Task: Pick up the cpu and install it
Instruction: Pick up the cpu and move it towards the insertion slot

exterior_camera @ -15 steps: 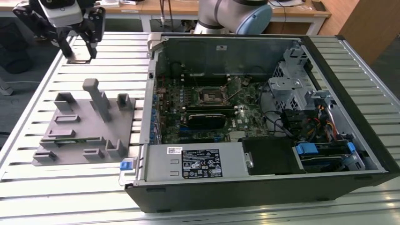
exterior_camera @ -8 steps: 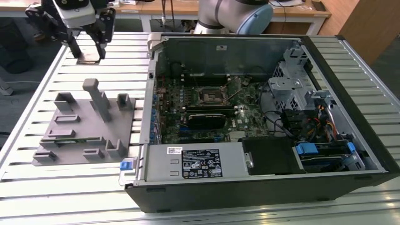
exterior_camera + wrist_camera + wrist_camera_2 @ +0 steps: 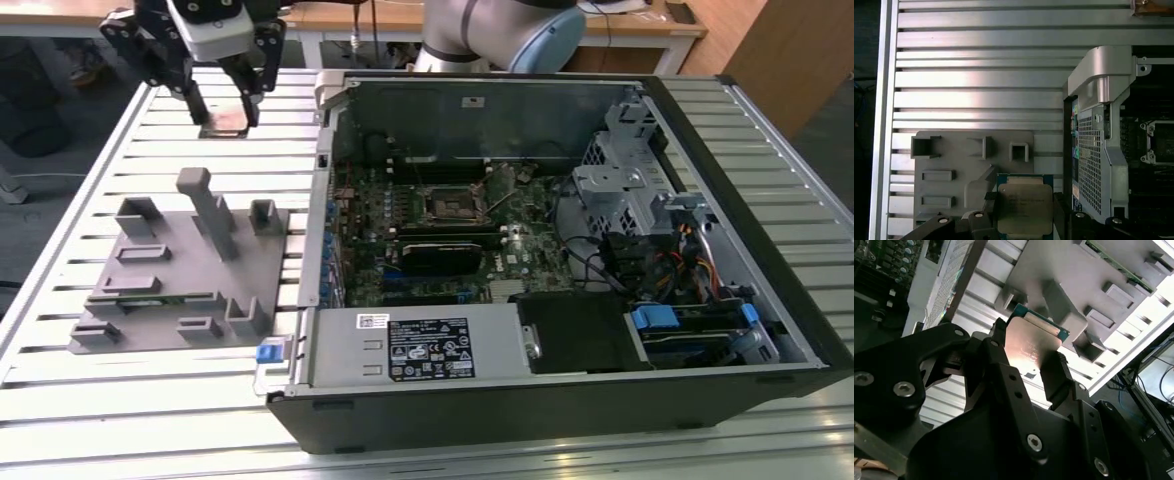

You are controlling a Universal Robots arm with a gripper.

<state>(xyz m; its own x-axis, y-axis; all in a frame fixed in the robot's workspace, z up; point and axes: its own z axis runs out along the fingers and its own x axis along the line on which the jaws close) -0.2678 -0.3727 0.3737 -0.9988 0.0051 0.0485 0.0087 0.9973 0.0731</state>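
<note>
There is one cpu [image 3: 1024, 207], a small square chip with a silvery metal top and a thin green rim, and it sits clamped between the two black fingers [image 3: 1054, 377] of the single gripper [image 3: 224, 118]. The fingers press on two opposite edges, so the gripper is clenched on the chip. In the exterior view this pair hangs over the far part of the slatted metal worktop [image 3: 134, 400], toward the exterior view's left. It is beyond the one grey holder [image 3: 187, 265], a plastic block with several upright pegs and shallow pockets that lies flat on the worktop. Both wrist views show that holder behind the held chip, and the chip is apart from its pegs. On the exterior view's right of the holder, just beside it, lies one open computer case [image 3: 747, 210], with its side panel off and its motherboard facing up. On that board is one black square socket [image 3: 454, 205] with a metal frame, well apart from the chip; the first wrist view shows the same socket inside the case wall. The one arm [image 3: 494, 35] shows as a pale grey link with a blue-capped joint at the far edge behind the case. The gripper's body points straight down at the worktop, fingers lowermost.
</note>
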